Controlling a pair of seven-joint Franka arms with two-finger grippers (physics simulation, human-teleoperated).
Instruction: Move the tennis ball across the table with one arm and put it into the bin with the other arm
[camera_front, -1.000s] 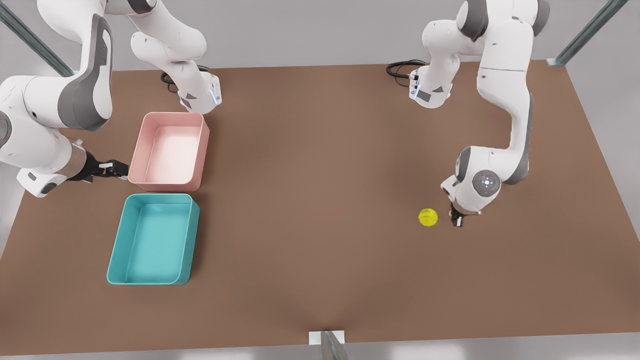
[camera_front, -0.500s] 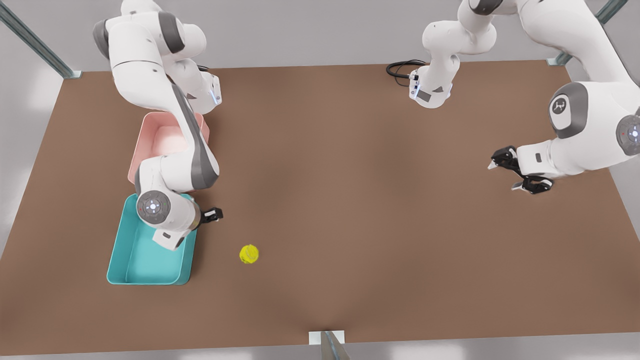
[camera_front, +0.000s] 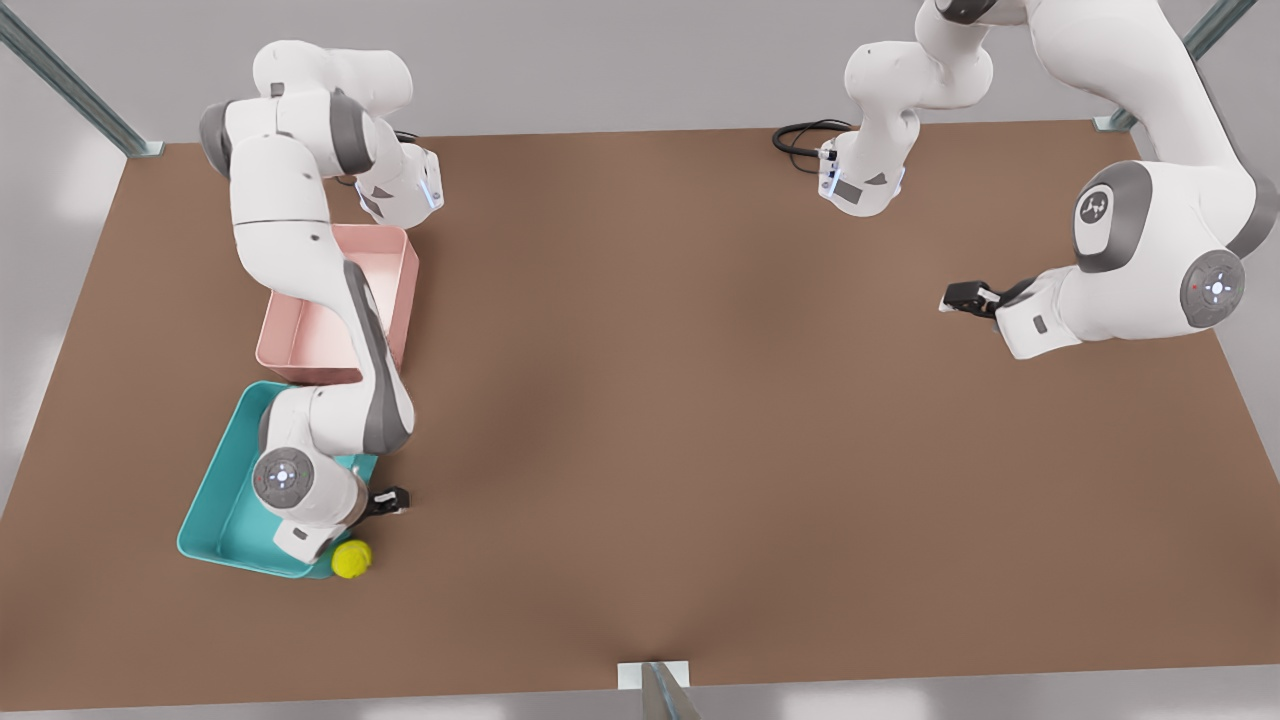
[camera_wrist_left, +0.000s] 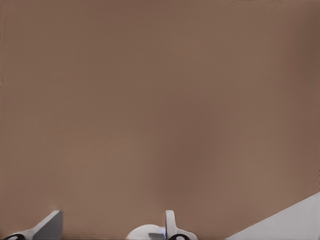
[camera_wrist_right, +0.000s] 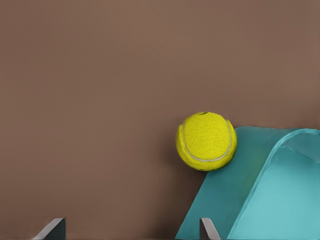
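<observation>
Ball (camera_front: 351, 558) rolled across counter (camera_front: 700, 400), now touching bin's (camera_front: 215, 520) outer corner; bin skewed. Right gripper (camera_front: 390, 500) beside it, spread wide w/ nothing held; left gripper (camera_front: 962, 297) waits, aperture unclear. Risk: grab nudges ball away.

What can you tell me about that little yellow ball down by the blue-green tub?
The tennis ball is small, round and fuzzy yellow-green, with a pale curved seam. It sits on the brown table, outside the teal bin, pressed against the outer wall at its corner. The right gripper hovers close by without holding it.
</observation>
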